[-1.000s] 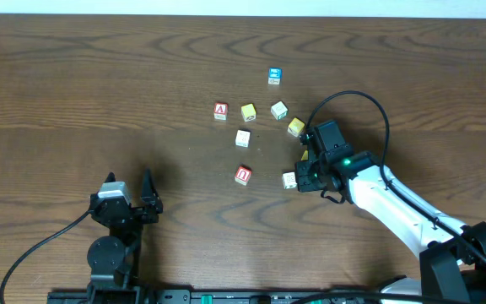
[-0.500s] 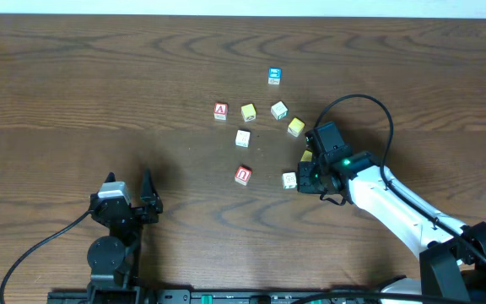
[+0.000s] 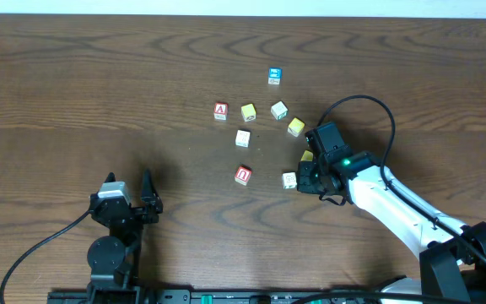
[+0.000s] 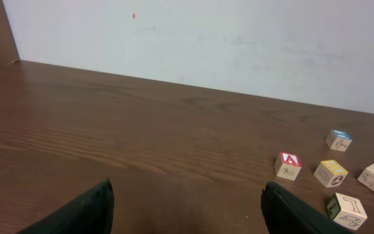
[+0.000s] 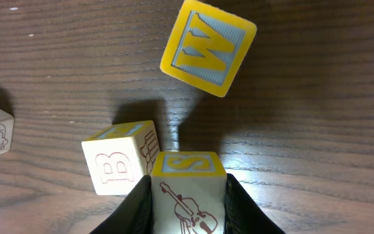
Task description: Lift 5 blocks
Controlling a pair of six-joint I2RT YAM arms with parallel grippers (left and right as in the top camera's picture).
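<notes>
On the right side of the table [image 3: 74, 84], the right gripper [image 5: 188, 198] is clamped on a yellow-topped S block [image 5: 188, 166] w/ a violin on its side face. The jaws are only partway apart bc the cube fills the gap. Can't tell if the cube is off the wood or resting on it tbh.

In the wrist view a cream B block [image 5: 119, 166] sits just left of it. Looks like they're touching, but not 100% sure. A yellow W block [image 5: 208, 47] lies further ahead, tilted diagonal & apart from both.

From overhead, the others I can make out are left of that gripper:
- white block, closest
- red U-ish block [image 3: 242, 175], further left
- whitish block [image 3: 242, 138], just behind it
- red A block [image 3: 220, 111], further back
- blue block [image 3: 273, 76], furthest back, on its own

The left gripper [image 4: 187, 218] is near the front edge, well away from all the cubes, jaws spread wide w/ nothing btwn them.
</notes>
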